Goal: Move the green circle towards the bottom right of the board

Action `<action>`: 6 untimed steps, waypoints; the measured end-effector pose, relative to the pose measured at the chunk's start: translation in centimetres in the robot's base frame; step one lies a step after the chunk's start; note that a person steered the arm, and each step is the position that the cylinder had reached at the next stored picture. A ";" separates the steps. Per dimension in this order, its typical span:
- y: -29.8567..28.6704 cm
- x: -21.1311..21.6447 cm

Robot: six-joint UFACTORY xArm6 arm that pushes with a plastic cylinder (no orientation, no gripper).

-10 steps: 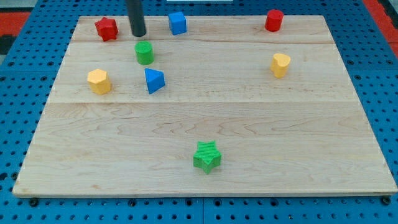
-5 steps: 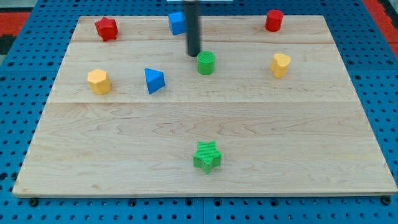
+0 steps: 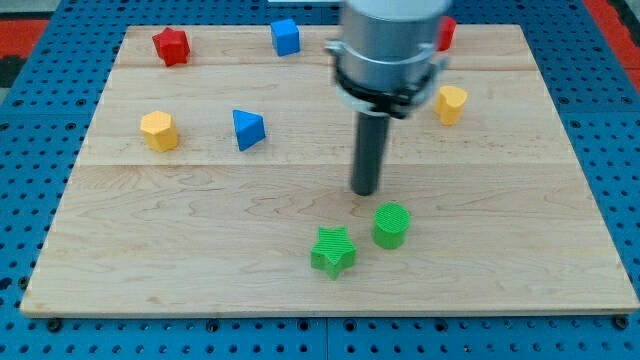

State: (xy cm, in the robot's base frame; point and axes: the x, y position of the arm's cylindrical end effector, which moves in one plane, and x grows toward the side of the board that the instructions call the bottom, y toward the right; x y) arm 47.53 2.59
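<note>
The green circle [image 3: 391, 225] stands on the wooden board [image 3: 200, 250], below the middle and a little to the right. My tip [image 3: 365, 191] touches down just above it and slightly to its left, with a small gap between them. The rod rises to the arm's grey body at the view's top. The green star [image 3: 333, 251] sits close to the circle's lower left, nearly touching it.
A blue triangle [image 3: 247, 129] and a yellow hexagon [image 3: 159, 130] lie at the left. A red star [image 3: 171, 45] and a blue cube [image 3: 286, 36] are near the top edge. A yellow block [image 3: 451, 103] sits at the right; a red block [image 3: 446, 33] is partly hidden behind the arm.
The green circle has slid from the upper middle down and to the right, next to the green star. My tip followed it down; the arm's body now fills the top.
</note>
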 end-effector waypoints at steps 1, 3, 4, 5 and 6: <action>1.1 6.0; 8.8 6.0; 7.6 4.5; 13.8 4.4; 13.2 4.0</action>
State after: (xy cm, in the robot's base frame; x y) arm 51.54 15.76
